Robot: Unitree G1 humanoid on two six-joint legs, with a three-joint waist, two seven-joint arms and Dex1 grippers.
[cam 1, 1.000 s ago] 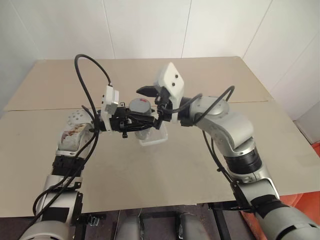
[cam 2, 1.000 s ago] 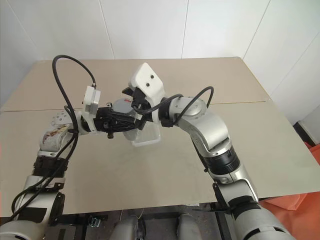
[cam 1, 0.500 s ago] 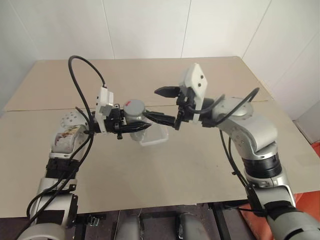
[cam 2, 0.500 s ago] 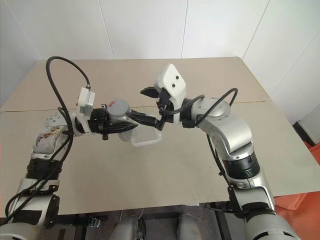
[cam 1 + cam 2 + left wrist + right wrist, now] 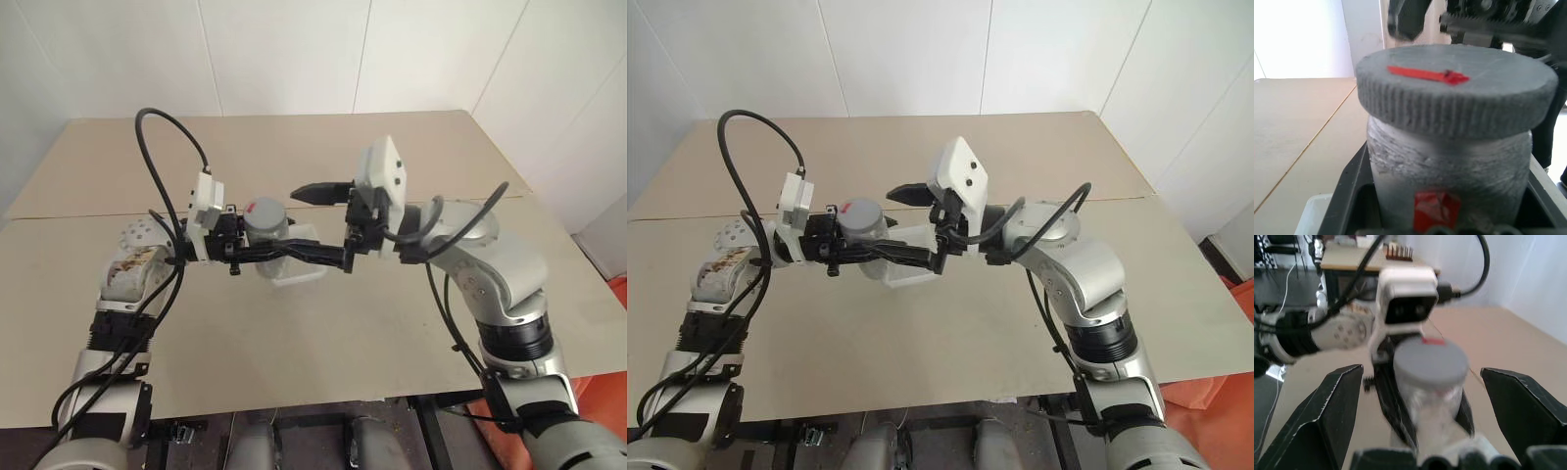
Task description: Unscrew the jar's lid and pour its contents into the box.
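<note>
right end effector (image 5: 315, 223) flanks lid (image 5: 265, 213), apart.

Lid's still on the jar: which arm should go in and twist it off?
Right. The left gripper is shut on the jar, holding it upright over the box, so it's busy. The right gripper faces the lid, jaws open and empty.

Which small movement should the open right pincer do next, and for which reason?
Probably move the right pincer forward around the lid and close on it. The lid is on the jar, the left pincer holds the jar upright above the box.
</note>
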